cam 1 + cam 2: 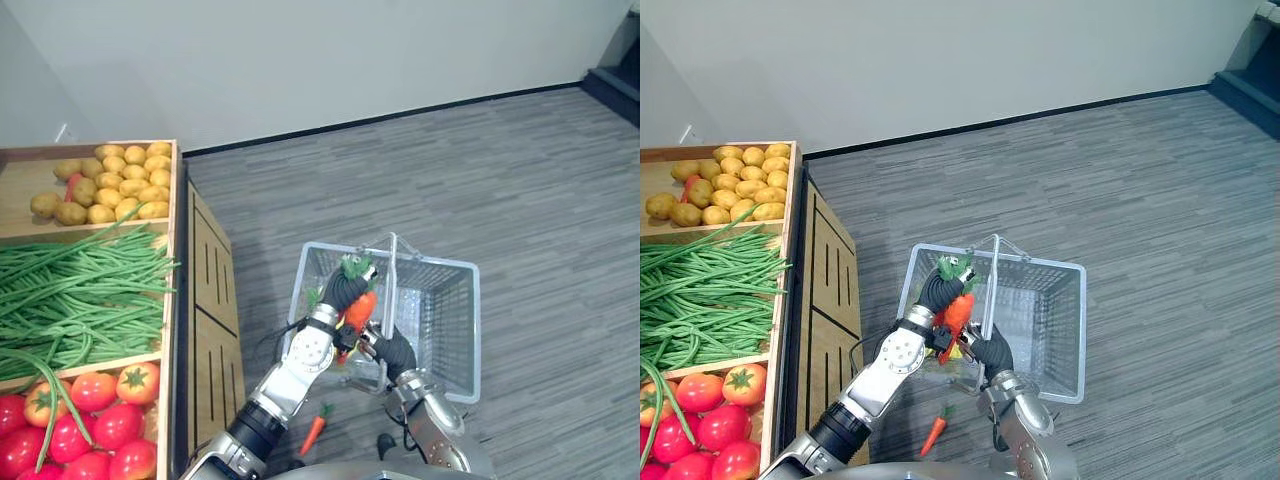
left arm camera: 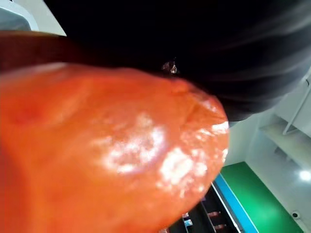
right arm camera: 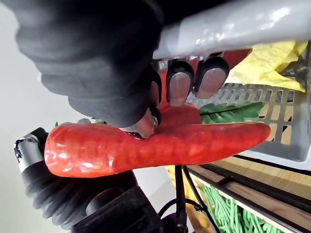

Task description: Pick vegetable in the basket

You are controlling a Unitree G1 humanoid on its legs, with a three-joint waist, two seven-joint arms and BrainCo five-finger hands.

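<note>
Wooden produce stand (image 1: 205,300) standing at left | wire basket (image 1: 445,320) being held beside it, right hand (image 1: 395,352) curling round its handle (image 1: 392,285) | left hand (image 1: 343,290) clutching carrot (image 1: 360,310) over basket's near edge | small carrot (image 1: 313,432) lying on floor (image 1: 520,180)

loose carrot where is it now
The loose carrot is on the floor, lower centre of both eye views, just before the basket's near rim.

No lettering, label, number or sign could be read on the basket (image 1: 452,318) or the wooden stand (image 1: 211,292)
</note>
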